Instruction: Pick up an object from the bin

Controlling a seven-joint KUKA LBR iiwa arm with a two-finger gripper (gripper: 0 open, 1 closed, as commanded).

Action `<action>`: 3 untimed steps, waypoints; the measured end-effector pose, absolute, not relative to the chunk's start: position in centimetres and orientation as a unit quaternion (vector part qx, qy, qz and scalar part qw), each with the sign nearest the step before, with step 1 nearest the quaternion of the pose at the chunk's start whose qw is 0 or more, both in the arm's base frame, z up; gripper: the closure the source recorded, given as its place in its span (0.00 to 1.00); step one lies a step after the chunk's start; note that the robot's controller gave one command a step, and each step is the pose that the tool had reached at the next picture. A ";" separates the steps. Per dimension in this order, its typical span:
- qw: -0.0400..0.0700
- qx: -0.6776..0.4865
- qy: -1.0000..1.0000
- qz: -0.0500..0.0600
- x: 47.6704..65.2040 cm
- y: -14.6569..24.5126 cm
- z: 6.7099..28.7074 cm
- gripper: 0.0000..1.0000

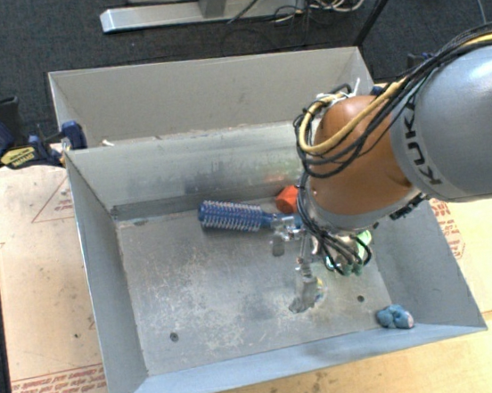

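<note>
Low in the right half of the bin [104, 282] hangs the claw [306, 298], just above bare grey floor with nothing visibly in it; whether it stands wide or narrow I cannot tell. No thing lies directly beneath it, so the step in hand looks like choosing and lining up on a target. The nearest candidate is probably the blue bristled brush [235, 215], lying flat near the back wall, its right end running in under the arm. To do this well, I would centre over the brush, turn the claw across its narrow width, not along its length, and descend straight, keeping clear of the sloping back wall. The small blue lump [394, 316] sits in the front right corner against the wall, an awkward reach. The orange thing [288, 198] is half hidden behind the arm. Count: 1 brush, 1 orange thing, 1 blue lump, 3 things in all.
</note>
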State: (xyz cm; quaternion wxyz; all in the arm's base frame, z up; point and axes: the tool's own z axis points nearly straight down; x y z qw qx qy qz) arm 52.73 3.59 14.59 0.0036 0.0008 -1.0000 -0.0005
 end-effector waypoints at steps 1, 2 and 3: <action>-0.004 -0.019 -1.000 0.001 60.2 -3.5 13.2 0.00; -0.005 -0.036 -0.999 -0.001 59.5 -4.9 7.1 0.00; -0.007 -0.035 -0.999 -0.001 59.6 -4.9 7.4 1.00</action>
